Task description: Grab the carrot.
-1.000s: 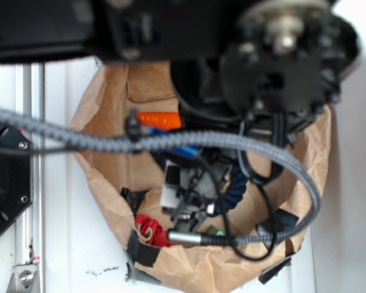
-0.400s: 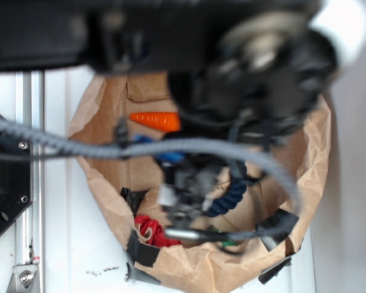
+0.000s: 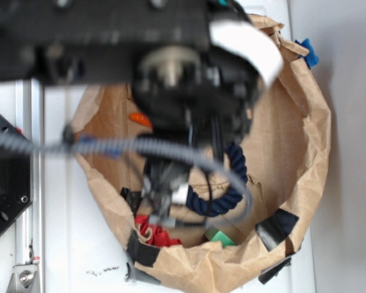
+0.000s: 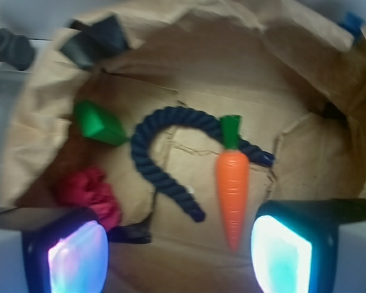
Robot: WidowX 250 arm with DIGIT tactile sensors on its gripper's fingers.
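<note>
In the wrist view the carrot (image 4: 232, 183) lies on the brown floor of the paper bag (image 4: 189, 55), right of centre in the frame, with its long axis running nearly straight up and down the picture: green stem at the top, pointed tip at the bottom. The gripper (image 4: 180, 253) is spread wide and holds nothing; its two glowing pads sit in the lower left and lower right corners. The carrot's tip ends just beside the inner edge of the right pad (image 4: 280, 256), so the carrot lies off to the right of the midline between the pads rather than centred, and it reaches away toward the top of the frame. Its stem touches or overlaps the dark blue rope (image 4: 161, 162), which curls to its left; a green block (image 4: 100, 122) and a red cloth (image 4: 88, 189) lie further left, well apart from it. In the exterior view only a small orange sliver (image 3: 140, 119) shows at the left of the arm. Judging from this, the gripper needs to shift right and forward along the carrot before closing across its width.
</note>
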